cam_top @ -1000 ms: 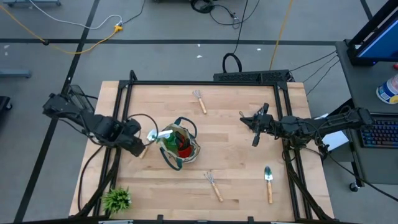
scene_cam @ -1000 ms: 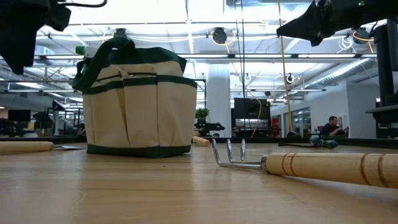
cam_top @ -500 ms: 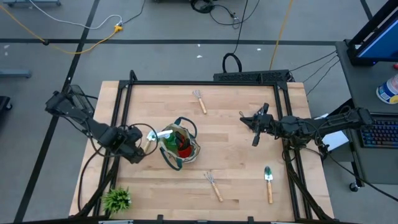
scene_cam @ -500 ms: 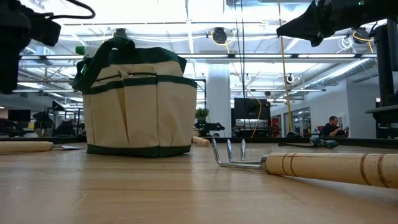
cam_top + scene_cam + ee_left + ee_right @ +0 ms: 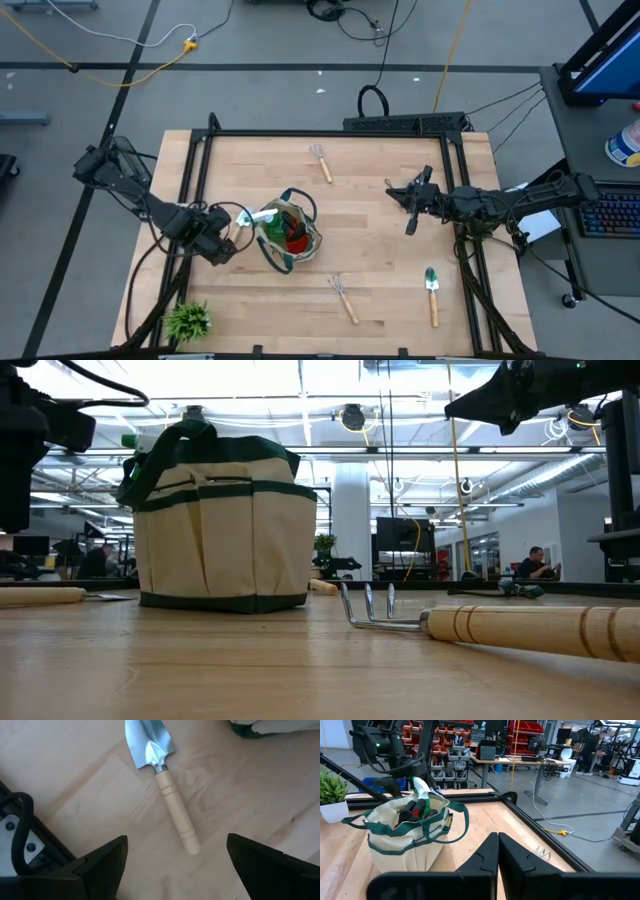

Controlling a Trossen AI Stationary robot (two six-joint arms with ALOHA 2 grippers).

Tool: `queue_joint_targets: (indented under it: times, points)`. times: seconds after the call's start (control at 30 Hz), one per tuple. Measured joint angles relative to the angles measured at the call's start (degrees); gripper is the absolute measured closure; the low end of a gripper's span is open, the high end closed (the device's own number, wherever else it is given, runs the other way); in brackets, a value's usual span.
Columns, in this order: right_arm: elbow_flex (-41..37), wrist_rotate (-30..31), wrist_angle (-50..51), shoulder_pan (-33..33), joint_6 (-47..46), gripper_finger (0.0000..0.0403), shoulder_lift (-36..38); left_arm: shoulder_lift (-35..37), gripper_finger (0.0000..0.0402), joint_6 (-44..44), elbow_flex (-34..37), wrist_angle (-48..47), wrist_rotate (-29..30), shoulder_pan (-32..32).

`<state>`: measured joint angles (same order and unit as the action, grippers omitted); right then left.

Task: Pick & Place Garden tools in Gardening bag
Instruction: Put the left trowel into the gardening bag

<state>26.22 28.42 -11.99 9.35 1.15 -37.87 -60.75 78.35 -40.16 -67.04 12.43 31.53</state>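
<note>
A trowel [image 5: 172,810] with a silver blade and a wooden handle lies flat on the table, left of the gardening bag [image 5: 290,236]. My left gripper [image 5: 175,870] hangs open above it, pointing down, one finger on each side of the handle's free end and touching nothing. The beige bag with green trim stands upright [image 5: 225,525], with a spray bottle [image 5: 421,786], dark handles and something red inside. My right gripper [image 5: 410,218] is shut and hovers level over the table's right half, away from every tool.
Two small rakes lie loose, one at the far middle [image 5: 321,160] and one at the near middle [image 5: 343,297]. A green-bladed trowel [image 5: 432,293] lies near right. A spiky potted plant [image 5: 187,320] stands at the near left corner. A black frame [image 5: 330,133] rims the table.
My left gripper has come down toward the trowel beside the bag, drifting slightly toward the table's left edge, and its fingers have stayed open. The trowel and the bag have not moved.
</note>
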Motion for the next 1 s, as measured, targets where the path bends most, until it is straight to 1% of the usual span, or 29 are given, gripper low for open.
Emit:
queue_joint_targets:
  times: [0.17,0.33,0.63,0.73,0.93,1.0]
  points:
    - [0.0,0.0,-0.1,0.0,0.0,0.0403,0.0,0.0,0.0055,0.0,0.0,0.3,0.1,0.0]
    - [0.0,0.0,-0.1,0.0,0.0,0.0403,0.0,0.0,0.0055,1.0,0.0,2.9,0.3,0.0]
    - [0.0,0.0,-0.1,0.0,0.1,0.0403,0.0,-0.3,0.0055,8.1,0.0,4.0,1.6,0.0]
    - [0.0,0.0,-0.1,0.0,0.1,0.0403,0.0,-1.9,0.0055,10.6,0.0,4.0,1.5,0.0]
    - [0.0,0.0,-0.1,0.0,0.1,0.0403,0.0,-7.3,0.0055,11.1,0.0,7.0,0.8,0.0]
    - [0.0,0.0,-0.1,0.0,0.1,0.0403,0.0,-8.8,0.0055,12.8,0.0,7.0,1.0,0.0]
